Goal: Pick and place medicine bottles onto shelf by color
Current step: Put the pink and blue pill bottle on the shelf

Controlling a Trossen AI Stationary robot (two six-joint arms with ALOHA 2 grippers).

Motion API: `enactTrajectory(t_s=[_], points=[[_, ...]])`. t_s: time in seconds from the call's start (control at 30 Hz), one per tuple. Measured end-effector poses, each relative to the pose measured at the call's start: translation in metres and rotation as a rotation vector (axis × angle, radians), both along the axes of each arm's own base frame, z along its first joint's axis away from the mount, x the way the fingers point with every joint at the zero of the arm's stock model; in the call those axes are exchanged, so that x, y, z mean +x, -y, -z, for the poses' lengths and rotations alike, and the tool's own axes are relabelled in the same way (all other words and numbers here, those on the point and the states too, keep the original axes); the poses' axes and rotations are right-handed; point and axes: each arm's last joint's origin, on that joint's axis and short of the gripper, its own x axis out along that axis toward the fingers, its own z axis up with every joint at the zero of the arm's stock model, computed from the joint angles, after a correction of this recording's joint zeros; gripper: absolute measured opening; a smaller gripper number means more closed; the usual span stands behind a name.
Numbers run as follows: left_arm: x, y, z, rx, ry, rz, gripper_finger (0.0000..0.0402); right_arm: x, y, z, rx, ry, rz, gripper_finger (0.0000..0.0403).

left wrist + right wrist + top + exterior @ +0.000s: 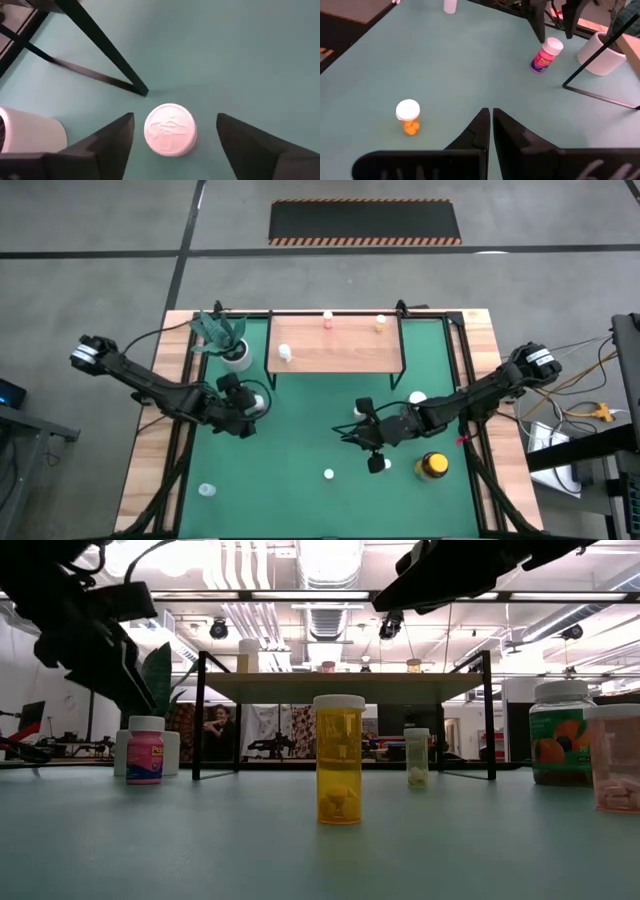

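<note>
Left gripper [172,145], lower centre of its wrist view: fingers spread wide, straddling the white cap of the pink bottle [170,129], which stands upright on the green mat [300,430] just beside the shelf [335,345] leg, so you should descend straight, centre on the cap, and close below the lid without nudging that leg. Right gripper [491,125], centre-right in the high view, hangs with fingers pressed together, empty. At the top centre, three bottles already stand on the shelf.

Green mat [300,430], pink white-capped bottle [544,56], orange white-capped bottle [408,118], light-wood shelf [335,345].
</note>
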Motion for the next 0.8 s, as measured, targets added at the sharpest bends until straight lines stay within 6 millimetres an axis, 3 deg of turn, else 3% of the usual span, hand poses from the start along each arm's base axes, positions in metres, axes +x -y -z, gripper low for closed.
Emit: enactTrajectory(t_s=[0.17, 0.47, 0.63, 0.8], points=[[0.007, 0.002, 0.010, 0.006, -0.042, -0.009, 0.0285, 0.000, 0.000, 0.001, -0.006, -0.001, -0.003, 0.0013], [0.018, 0.007, 0.023, -0.032, -0.114, -0.040, 0.0278, 0.000, 0.000, 0.001, -0.015, -0.001, -0.008, 0.0013], [0.023, 0.010, 0.022, -0.044, -0.119, -0.034, 0.0230, 0.000, 0.000, 0.001, -0.016, -0.002, -0.008, 0.0013], [0.024, 0.011, 0.022, -0.080, -0.110, -0.025, 0.0157, 0.000, 0.000, 0.001, -0.025, -0.004, -0.013, 0.0013]])
